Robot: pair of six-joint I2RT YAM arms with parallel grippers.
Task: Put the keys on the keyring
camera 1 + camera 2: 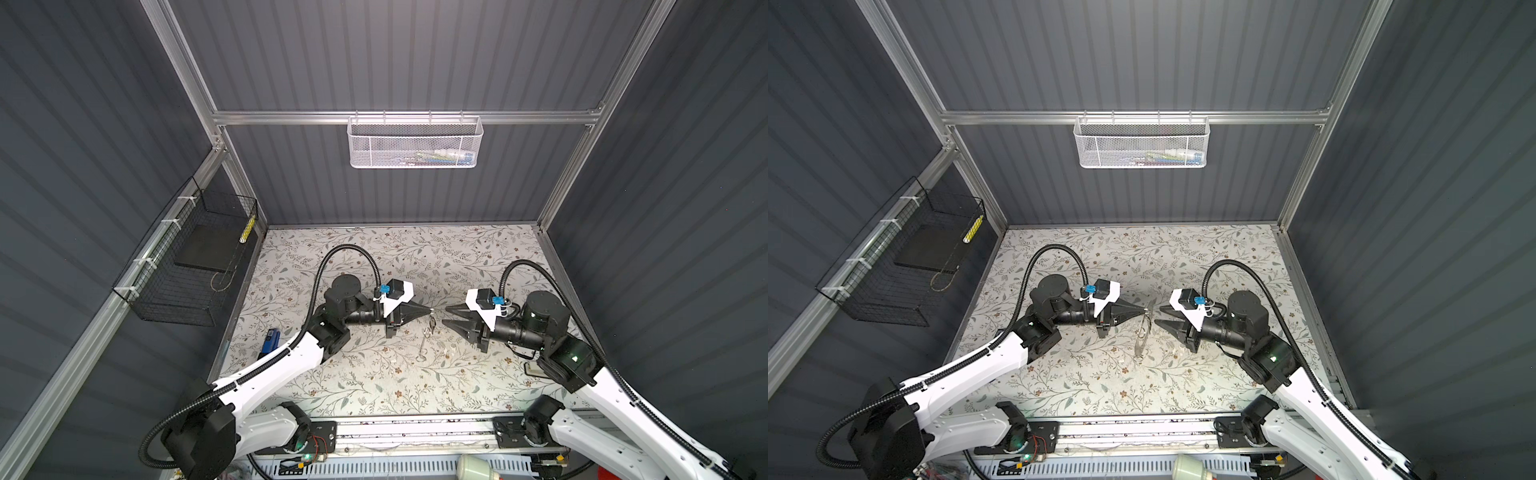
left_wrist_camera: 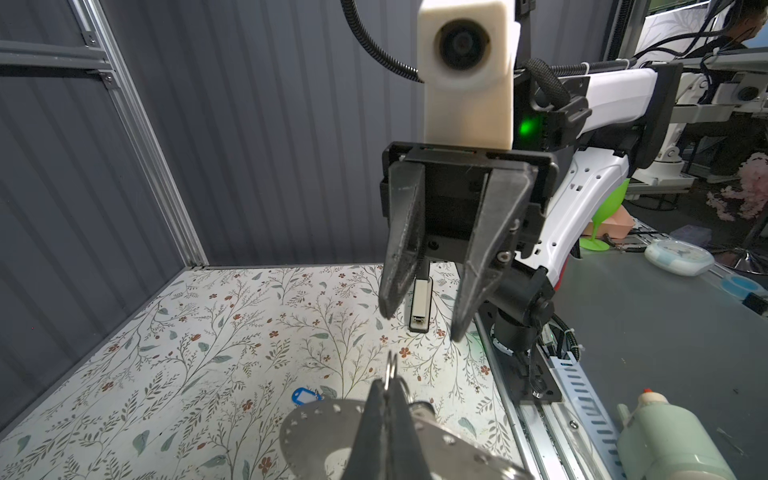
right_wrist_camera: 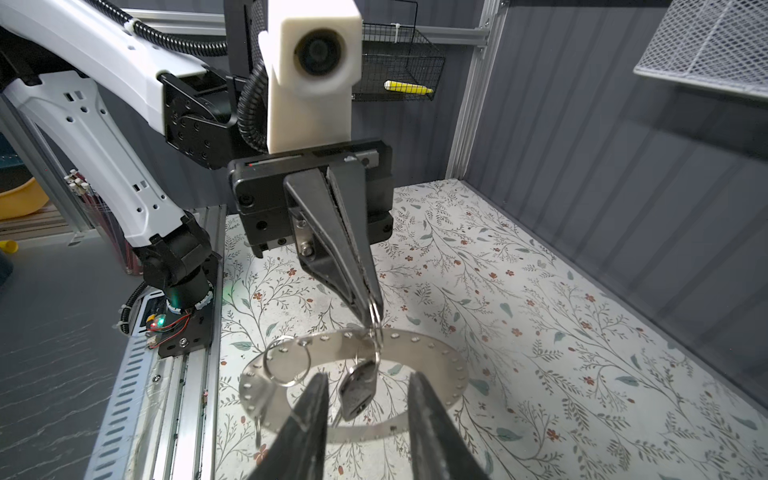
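Observation:
My left gripper (image 2: 388, 384) is shut on a small wire loop (image 3: 374, 316) hooked into the keyring (image 3: 436, 353), a wide flat grey ring with holes that hangs in mid-air. In both top views the keyring (image 1: 1142, 332) shows nearly edge-on between the arms. A black key (image 3: 357, 390) dangles from that loop. My right gripper (image 3: 368, 399) is open, its fingertips just short of the black key without touching it. A second small loop (image 3: 286, 361) hangs on the ring's band. A blue white-labelled tag (image 2: 303, 395) shows past the ring's edge, low by the tabletop.
A blue block (image 1: 270, 338) lies on the floral tabletop near the left arm. A small black-and-white stapler-like item (image 1: 534, 370) lies by the right arm's base. A black wire basket (image 1: 195, 266) hangs on the left wall and a white mesh basket (image 1: 415, 143) on the back rail.

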